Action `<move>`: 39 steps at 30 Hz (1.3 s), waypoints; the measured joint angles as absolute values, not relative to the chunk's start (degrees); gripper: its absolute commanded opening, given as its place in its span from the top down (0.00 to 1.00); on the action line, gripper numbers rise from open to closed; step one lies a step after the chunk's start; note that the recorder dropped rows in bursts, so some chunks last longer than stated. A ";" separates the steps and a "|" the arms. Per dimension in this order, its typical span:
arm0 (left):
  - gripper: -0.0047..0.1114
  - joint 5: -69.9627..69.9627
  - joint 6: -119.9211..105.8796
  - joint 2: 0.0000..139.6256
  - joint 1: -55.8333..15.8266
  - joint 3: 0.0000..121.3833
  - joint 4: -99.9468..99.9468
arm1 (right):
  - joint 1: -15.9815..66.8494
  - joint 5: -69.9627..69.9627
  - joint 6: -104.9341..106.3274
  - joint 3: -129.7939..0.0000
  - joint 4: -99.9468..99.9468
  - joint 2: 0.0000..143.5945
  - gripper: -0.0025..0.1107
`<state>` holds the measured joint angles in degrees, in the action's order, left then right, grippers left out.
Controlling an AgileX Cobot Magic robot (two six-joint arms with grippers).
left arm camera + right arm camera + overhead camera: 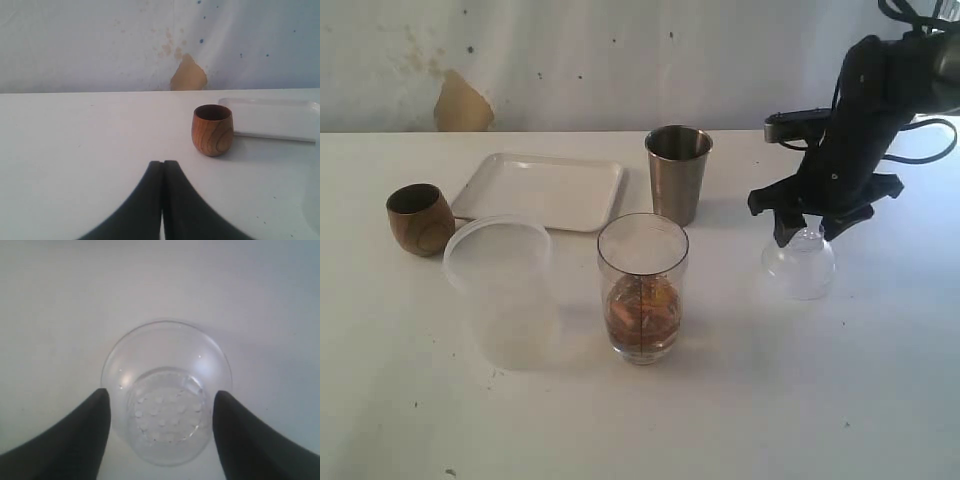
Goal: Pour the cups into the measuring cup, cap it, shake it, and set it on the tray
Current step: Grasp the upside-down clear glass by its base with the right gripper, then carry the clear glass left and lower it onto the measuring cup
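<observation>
Fingers (80, 440) of the right gripper (160, 391) stand wide apart on either side of a clear domed cap (799, 268), gripping nothing yet. Whether they touch its wall I cannot tell. The cap sits on the table (840, 400) at the right, well apart from the measuring cup (642, 290), which stands upright in the middle, uncapped, with brownish contents low inside.

Capping looks to be the step in hand. Close squarely and gently, because thin plastic may slip or flex, then lift straight up and carry it left, level over the open mouth.

The left gripper (162, 167) is pressed shut and empty, facing the wooden cup (420, 218) at the far left. The steel tumbler (677, 175) and the tray (540, 190) lie farther back. A milky tub (500, 290) stands just left of the measuring cup.

No brand or label shows — the cup's black scale is too faint to read.
</observation>
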<state>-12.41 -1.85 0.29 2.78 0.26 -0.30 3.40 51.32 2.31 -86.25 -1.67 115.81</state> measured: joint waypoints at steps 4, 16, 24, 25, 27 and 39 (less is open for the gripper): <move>0.96 -12.41 -1.85 0.29 2.78 0.26 -0.30 | 3.49 51.59 1.26 -86.25 0.42 115.81 0.53; 0.96 -12.41 -1.85 0.29 2.78 0.26 -0.30 | 3.52 53.28 1.11 -86.63 0.87 115.81 0.98; 0.96 -12.41 -1.85 0.29 2.78 0.26 -0.30 | 3.52 61.27 1.11 -88.76 0.87 113.46 0.98; 0.96 -12.41 -1.85 0.29 2.78 0.26 -0.30 | 3.52 62.49 1.11 -89.52 0.87 112.49 0.98; 0.96 -12.41 -1.85 0.29 2.78 0.26 -0.30 | 3.52 65.84 1.11 -91.15 0.87 110.24 0.98; 0.96 -12.41 -1.85 0.29 2.78 0.26 -0.30 | 19.49 69.73 -6.40 -94.18 -8.96 94.01 0.98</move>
